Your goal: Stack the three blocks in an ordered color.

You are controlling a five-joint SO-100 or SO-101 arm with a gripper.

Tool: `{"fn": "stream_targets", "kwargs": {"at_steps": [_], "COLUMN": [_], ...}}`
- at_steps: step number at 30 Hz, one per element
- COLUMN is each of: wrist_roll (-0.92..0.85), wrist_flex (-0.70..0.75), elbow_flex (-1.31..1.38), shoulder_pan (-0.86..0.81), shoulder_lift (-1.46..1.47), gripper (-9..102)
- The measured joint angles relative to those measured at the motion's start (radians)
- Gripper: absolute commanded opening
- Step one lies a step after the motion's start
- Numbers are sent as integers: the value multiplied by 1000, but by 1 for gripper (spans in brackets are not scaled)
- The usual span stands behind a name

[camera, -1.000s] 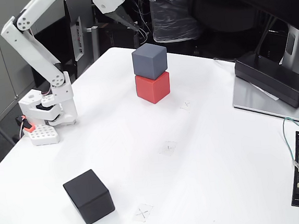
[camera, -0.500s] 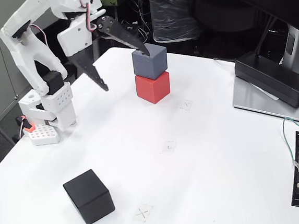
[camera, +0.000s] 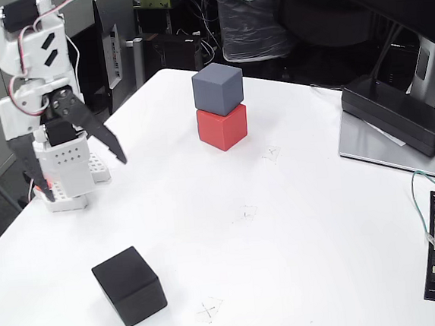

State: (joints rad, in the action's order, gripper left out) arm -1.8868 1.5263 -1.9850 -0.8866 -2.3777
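The grey block [camera: 218,89] sits squarely on the red block [camera: 223,127] at the far side of the white counter [camera: 314,223], so two levels are built. The black block [camera: 129,285] stands alone near the front edge, well apart. The gripper [camera: 77,171] hangs at the left with jaws spread wide, holding nothing, probably ready to fetch it.

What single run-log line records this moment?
gripper: open, empty | slate grey matte cube: on bright red matte cube | black matte cube: unstacked
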Motion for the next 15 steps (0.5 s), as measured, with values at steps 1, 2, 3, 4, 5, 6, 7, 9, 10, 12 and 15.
{"fn": "stream_targets", "kwargs": {"at_steps": [1, 2, 3, 4, 5, 6, 7, 9, 10, 12, 15], "wrist_roll": [-29, -52, -67, -80, -87, -92, -97, -103, -104, -104, -104], "wrist_flex": [-26, -57, -92, -129, -170, -212, -256, -345, -388, -466, -551], "elbow_flex": [-15, -34, -55, -80, -107, -135, -164, -221, -249, -295, -353], "shoulder_pan": [-26, -43, -66, -83, -101, -101, -101, -98, -101, -104, -71], "shoulder_lift": [0, 0, 0, 0, 0, 5, 12, 23, 28, 29, 29], "gripper": [38, 38, 38, 38, 38, 38, 38, 38, 38, 39, 39]}}
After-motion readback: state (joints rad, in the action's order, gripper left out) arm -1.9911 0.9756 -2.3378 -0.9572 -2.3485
